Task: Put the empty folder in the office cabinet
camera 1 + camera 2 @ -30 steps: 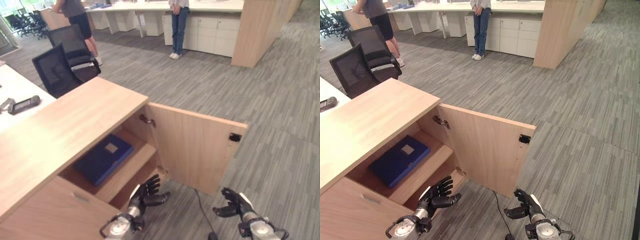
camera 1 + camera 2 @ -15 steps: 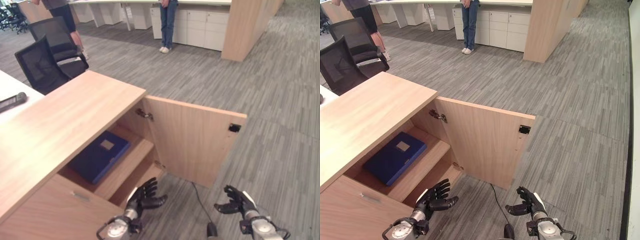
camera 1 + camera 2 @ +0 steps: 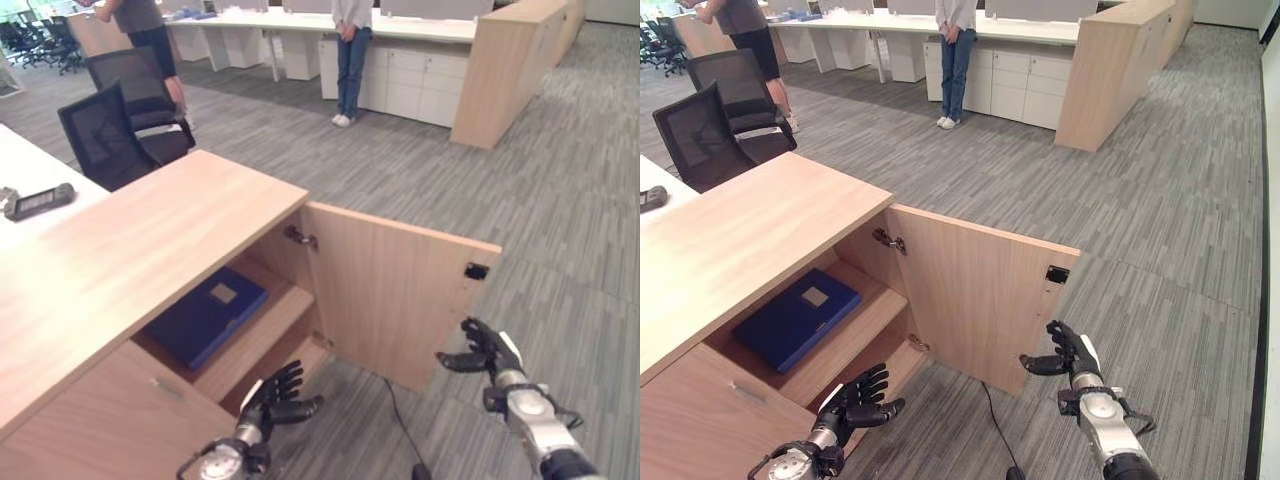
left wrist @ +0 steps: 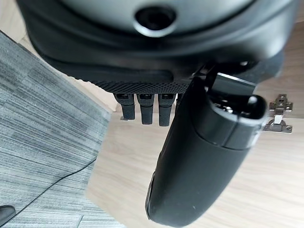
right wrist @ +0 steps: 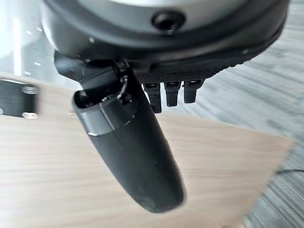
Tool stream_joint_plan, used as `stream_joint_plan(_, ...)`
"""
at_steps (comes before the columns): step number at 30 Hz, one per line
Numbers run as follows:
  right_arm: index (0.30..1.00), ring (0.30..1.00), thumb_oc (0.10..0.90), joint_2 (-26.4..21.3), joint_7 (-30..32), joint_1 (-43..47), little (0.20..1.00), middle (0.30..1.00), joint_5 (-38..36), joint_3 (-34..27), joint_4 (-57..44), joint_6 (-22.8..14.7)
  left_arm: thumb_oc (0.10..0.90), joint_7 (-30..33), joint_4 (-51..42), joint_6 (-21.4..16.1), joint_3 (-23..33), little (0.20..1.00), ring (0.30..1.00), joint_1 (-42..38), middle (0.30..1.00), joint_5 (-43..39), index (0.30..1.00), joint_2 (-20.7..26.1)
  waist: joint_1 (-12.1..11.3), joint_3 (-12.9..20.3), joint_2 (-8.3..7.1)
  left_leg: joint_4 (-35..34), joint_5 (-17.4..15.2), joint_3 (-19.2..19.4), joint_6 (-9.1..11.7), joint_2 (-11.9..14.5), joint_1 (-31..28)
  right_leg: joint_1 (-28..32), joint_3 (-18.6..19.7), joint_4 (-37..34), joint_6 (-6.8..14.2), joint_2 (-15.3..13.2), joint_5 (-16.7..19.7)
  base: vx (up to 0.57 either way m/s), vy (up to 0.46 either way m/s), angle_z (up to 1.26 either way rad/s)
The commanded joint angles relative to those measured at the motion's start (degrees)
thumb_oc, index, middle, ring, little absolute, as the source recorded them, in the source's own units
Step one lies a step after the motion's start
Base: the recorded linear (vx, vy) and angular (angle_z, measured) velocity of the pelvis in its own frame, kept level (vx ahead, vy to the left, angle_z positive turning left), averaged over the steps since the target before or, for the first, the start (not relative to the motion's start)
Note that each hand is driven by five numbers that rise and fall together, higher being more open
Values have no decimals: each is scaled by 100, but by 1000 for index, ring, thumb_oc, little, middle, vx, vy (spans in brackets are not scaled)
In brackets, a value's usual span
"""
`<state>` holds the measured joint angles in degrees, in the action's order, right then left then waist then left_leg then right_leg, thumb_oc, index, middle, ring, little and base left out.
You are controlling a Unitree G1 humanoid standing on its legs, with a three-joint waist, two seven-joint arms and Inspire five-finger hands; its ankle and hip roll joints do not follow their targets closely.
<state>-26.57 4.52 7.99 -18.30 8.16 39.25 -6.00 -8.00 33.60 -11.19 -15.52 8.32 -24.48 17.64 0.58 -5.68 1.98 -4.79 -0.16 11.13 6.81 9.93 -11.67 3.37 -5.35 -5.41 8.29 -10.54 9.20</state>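
Folder lies flat on the upper shelf inside the cabinet, label side up, fully within the opening; I judge placement done, so what remains is shutting the door. Door stands swung wide on its hinges, inner face toward me, latch plate near its free edge. Lying flat and set back from the shelf lip, the folder should clear the door when it swings in. Right hand is up beside the door's free edge, fingers relaxed and spread, thumb out, holding nothing; I cannot tell whether the fingertips touch the wood. Its wrist view shows door panel close ahead, consistent with lining up a push. Left hand hangs low before the lower compartment, fingers splayed, empty, clear of shelf and folder. Beyond: chairs behind the cabinet, two people standing by the far desks. Risk I see: pushing near the edge could slip off
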Motion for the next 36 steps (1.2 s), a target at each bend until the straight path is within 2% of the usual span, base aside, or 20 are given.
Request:
stream_joint_plan(1,900,900,800,-366,160,1061,900,900,-266,-290,200,-601,800,-120,-323,-401,-69,900,900,-403,900,-84,900,269,-110,193,-96,78,-69,-213,-89,-309,173,609,-267,129,-22,377,-1173,0,0,0)
stream_joint_plan(9,900,900,800,-449,165,1679,900,900,-517,-132,533,-593,800,-170,-409,-384,-161,900,900,-346,900,-158,900,329,-230,211,-108,75,-45,-263,-86,-289,163,651,-338,135,-39,391,-1189,-1,0,0)
stream_joint_plan(16,900,900,800,-407,149,1880,900,900,-639,-53,606,-599,800,-155,-408,-398,-196,900,900,-352,900,-166,900,335,-281,242,-98,60,-16,-327,-73,-300,189,685,-410,123,-55,409,-1217,4,-2,2)
stream_joint_plan(28,900,900,800,-720,121,2371,900,900,-932,-29,779,-625,800,-180,-431,-372,-358,900,900,-441,900,-189,900,369,-337,267,-81,77,-27,-544,-65,-357,228,747,-490,148,-85,368,-1255,13,-1,11)
stream_joint_plan(34,900,900,800,-441,14,2243,900,900,-984,155,378,-620,800,-122,-342,-360,-355,900,900,-473,900,-144,900,295,-342,267,-74,70,-24,-591,-65,-355,231,761,-525,166,-100,359,-1266,4,0,1)
stream_joint_plan(36,900,900,800,-174,-140,1955,900,900,-953,343,-208,-647,800,-79,-327,-356,-287,900,900,-487,900,-141,900,238,-341,250,-76,72,-11,-610,-56,-341,242,750,-531,188,-120,368,-1284,0,0,0)
